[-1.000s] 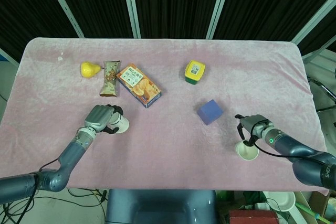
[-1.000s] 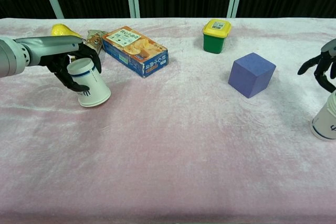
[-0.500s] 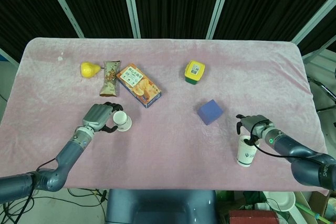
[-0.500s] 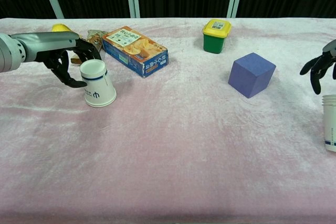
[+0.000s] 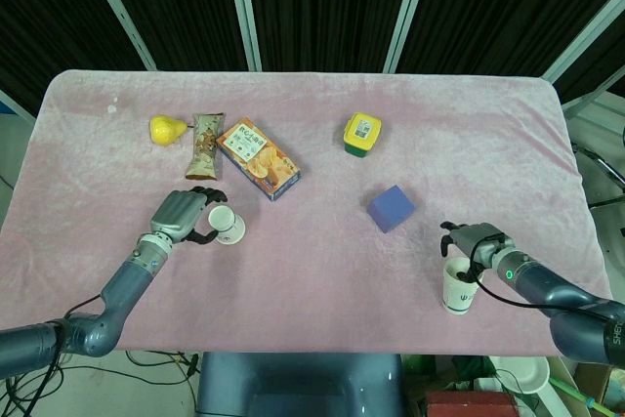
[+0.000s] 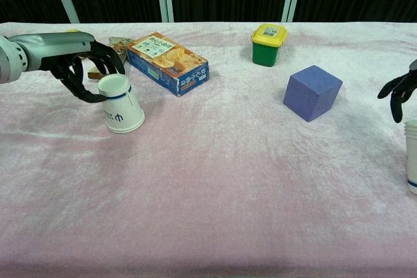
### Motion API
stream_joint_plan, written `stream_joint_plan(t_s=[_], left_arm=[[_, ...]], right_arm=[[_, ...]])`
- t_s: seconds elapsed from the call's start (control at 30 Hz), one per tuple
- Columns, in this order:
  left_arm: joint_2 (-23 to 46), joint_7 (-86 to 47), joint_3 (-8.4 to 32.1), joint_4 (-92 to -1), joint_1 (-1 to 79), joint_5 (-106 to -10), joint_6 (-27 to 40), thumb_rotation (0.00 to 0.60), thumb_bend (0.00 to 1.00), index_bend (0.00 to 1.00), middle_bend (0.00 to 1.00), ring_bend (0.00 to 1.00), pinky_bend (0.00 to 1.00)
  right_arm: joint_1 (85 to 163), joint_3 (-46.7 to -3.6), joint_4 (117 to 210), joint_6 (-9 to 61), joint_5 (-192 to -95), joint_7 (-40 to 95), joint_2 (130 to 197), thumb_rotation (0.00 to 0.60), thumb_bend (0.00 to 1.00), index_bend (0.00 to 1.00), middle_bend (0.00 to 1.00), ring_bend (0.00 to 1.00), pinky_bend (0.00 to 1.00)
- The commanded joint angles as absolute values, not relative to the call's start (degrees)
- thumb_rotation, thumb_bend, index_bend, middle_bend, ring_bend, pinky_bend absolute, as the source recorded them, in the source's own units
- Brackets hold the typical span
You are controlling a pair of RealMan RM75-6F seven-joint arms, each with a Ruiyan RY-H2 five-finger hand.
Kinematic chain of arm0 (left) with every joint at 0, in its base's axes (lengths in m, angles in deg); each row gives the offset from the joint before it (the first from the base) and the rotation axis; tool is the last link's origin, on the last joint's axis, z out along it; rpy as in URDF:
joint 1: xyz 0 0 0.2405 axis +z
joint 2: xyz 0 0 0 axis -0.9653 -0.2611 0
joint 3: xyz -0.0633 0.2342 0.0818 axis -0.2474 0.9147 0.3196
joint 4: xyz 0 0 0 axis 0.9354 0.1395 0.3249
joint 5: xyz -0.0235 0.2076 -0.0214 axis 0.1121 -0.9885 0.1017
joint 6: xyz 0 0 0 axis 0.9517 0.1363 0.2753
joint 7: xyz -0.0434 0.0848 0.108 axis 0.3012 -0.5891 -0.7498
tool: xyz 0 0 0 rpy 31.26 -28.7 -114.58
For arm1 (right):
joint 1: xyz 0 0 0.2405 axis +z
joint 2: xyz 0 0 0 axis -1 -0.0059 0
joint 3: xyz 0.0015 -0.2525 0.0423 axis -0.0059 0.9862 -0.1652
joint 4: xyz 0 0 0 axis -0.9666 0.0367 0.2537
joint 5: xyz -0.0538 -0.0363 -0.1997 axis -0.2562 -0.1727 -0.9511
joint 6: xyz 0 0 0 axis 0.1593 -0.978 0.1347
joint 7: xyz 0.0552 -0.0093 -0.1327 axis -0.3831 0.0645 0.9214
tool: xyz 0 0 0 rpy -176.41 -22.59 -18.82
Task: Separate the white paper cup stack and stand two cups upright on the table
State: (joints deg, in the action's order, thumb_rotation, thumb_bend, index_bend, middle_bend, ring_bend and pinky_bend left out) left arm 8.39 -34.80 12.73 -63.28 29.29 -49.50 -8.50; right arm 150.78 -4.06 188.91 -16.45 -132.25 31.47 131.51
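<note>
On the left, the left hand [image 6: 88, 66] spreads open fingers around an upside-down cup [image 6: 121, 103] with an unreadable blue mark. The right hand [image 5: 467, 241], also open, hovers over the upright cup [image 5: 459, 286].

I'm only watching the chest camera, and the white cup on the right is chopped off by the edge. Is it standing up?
Observer: Yes. The head view shows the whole paper cup, upright with its open mouth facing up.
Operator: Is the robot's hand holding it?
Observer: It doesn't look so. The right hand is right over the cup with its fingers spread and nothing in them.
Operator: What's the yellow bit peeking out behind the left hand?
Observer: A yellow pear, lying on the table right beside the snack packet.
</note>
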Motion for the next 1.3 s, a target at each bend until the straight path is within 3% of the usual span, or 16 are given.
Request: stream_joint_plan(t_s=[0.03,0.97,1.17,1.3], left_arm=[[8.23,-34.68,12.52,-63.54,29.33,-49.6,-8.21,0.6,0.28,0.26,0.27,0.19,0.48],[7.14,-36.8,13.11,-65.29,28.97,-47.82,-8.05,0.6,0.28,0.26,0.25,0.19,0.47],[5.22,-39.62,14.61,-66.46,29.16,-47.82,-7.16,0.6,0.23,0.21,0.22,0.12,0.39],[3.4,-39.8,14.6,-68.18,30.18,-48.57,-4.85,0.6,0.2,0.18,0.18,0.07,0.33]], right_arm=[[150.39,-4.11,189.36,-15.8,-132.61,31.76,131.13,0.6,0.31,0.33,0.0,0.1,0.18],[141.16,-6.95,196.66,-7.9,-139.77,31.91,127.19,0.6,0.28,0.28,0.0,0.1,0.18],[138.83,-9.66,197.25,-4.96,-141.52,28.9,124.75,0.6,0.25,0.23,0.0,0.1,0.18],[136.33,-11.09,198.17,-2.17,-143.06,26.26,120.96,0.6,0.22,0.13,0.0,0.09,0.18]])
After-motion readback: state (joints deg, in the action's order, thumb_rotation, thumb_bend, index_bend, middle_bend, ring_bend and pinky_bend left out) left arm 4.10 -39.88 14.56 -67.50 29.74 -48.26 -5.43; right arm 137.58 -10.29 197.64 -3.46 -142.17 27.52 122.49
